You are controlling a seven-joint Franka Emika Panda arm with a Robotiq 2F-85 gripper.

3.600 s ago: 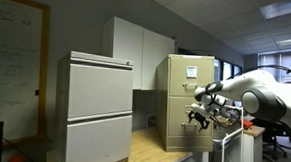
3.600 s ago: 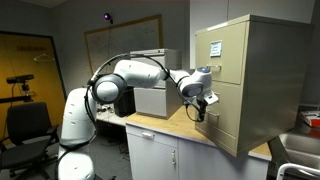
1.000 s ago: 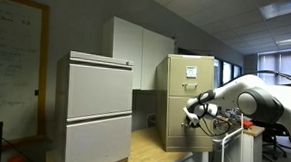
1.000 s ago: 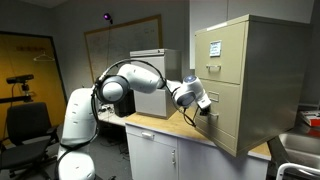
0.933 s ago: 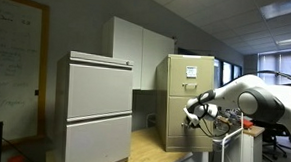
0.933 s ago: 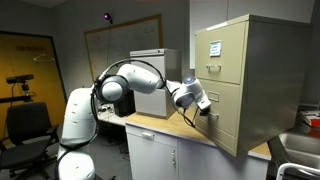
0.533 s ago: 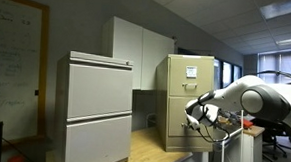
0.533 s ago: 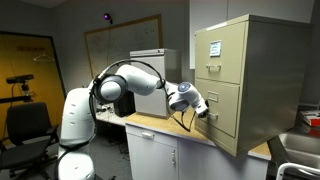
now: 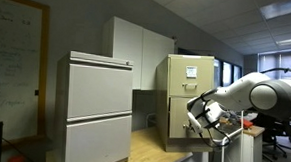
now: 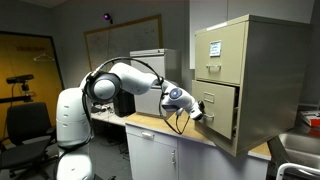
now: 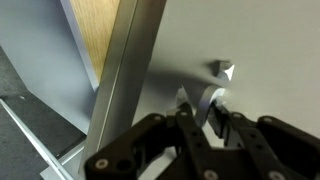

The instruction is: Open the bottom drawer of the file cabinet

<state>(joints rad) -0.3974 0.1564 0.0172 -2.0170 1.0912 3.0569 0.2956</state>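
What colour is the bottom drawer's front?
The bottom drawer front is plain tan, seen best in an exterior view.

Narrow tan metal file cabinet [image 9: 186, 78] upright on pale wooden tabletop [image 9: 152, 151], near wider pale grey two-drawer cabinet [image 9: 97, 109]. White arm's dark gripper [image 9: 198, 114] at plain tan bottom drawer [image 9: 176, 129]; jaws closed on its handle.

The robot's glossy white arm of rounded segments [image 10: 112, 82] has dark grey rings at its joints, a thin black cable [image 10: 180, 121] looping near the wrist, and a matte black two-finger gripper [image 11: 204, 112].
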